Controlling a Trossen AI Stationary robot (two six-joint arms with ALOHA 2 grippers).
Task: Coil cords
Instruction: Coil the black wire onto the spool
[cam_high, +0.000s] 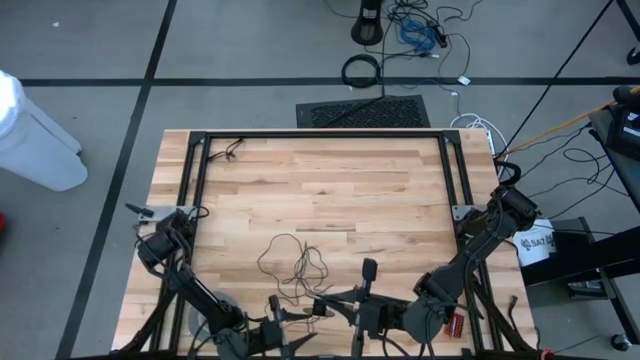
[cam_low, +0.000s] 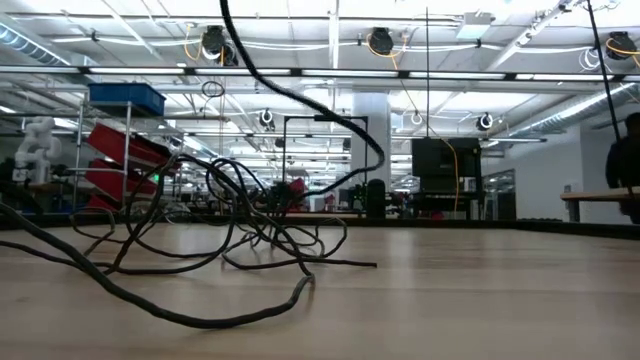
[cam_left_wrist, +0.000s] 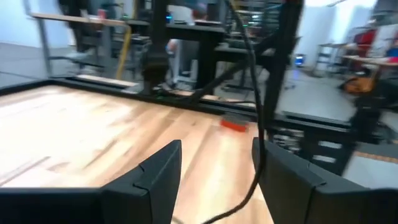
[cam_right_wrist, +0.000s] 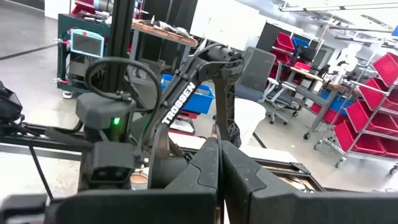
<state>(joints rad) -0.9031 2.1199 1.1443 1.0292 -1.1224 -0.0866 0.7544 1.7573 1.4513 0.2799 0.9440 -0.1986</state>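
The left gripper (cam_left_wrist: 214, 180) hovers low at the table's near edge, its fingers parted with nothing pinched; a strand of the cords (cam_high: 292, 262) hangs just beside one finger (cam_left_wrist: 283, 180). The right gripper (cam_right_wrist: 219, 180), just to its right, is pressed shut on a strand of the cords. The thin dark wire sprawls in loose, tangled loops on the pale wooden table (cam_high: 330, 180), near and left of centre. No tidy coil shows, so the coiling looks barely begun.

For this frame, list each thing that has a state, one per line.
Cord: uncoiled, lying in loose tangled loops on the table.
Left gripper: open, a strand of wire passing between its fingers, not clamped.
Right gripper: shut, holding a strand of wire, raised near the table's front edge.
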